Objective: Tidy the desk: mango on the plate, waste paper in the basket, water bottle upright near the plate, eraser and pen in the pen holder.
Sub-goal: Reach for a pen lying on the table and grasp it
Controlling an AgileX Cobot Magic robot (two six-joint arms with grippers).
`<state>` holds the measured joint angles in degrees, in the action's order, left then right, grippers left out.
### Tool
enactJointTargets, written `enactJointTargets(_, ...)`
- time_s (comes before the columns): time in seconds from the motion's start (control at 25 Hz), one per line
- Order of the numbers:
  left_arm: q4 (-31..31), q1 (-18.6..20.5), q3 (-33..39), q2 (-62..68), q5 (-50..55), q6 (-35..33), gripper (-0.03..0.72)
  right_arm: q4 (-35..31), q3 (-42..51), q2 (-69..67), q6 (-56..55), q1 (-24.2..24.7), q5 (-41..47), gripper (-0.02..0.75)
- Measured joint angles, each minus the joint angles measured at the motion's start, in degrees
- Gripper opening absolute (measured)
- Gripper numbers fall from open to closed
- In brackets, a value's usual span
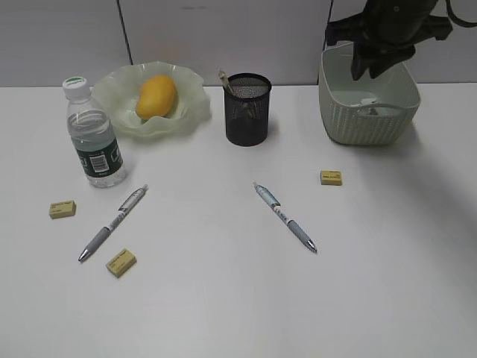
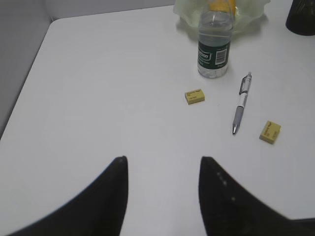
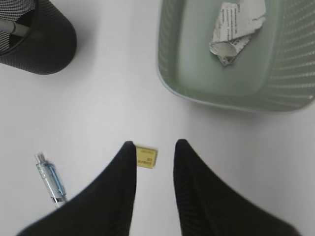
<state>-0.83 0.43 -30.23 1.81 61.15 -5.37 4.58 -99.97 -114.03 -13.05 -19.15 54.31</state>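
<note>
A dark seam [image 1: 125, 33] splits the pale grey wall [image 1: 223, 30].

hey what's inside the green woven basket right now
The basket holds one crumpled wad of waste paper lying on its floor, seen in the right wrist view. Nothing else shows inside, though that view cuts off the basket's far end.

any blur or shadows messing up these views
Exterior view: the right arm is dark and blurred above the basket, with soft shadows under the pen holder. Left wrist view: the near fingers are soft black shapes, while the bottle is sharp. Right wrist view: the fingers are blurred, and the paper is readable.
</note>
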Motion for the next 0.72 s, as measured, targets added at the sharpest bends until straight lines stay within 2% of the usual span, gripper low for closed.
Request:
enactJointTargets(0.4, 0.0, 0.0, 0.0, 0.0, 0.0, 0.0, 0.361, -1.42, -0.06, 0.0, 4.03, 4.57, 7.89, 0.225)
enactJointTargets(0.56, 0.0, 0.0, 0.0, 0.0, 0.0, 0.0, 0.361, -1.75, -0.11, 0.29, 6.32, 5.19, 12.96, 0.225)
enactJointTargets(0.72, 0.0, 0.0, 0.0, 0.0, 0.0, 0.0, 0.361, -3.36, 2.67, 4.0, 7.37, 5.19, 14.32, 0.225)
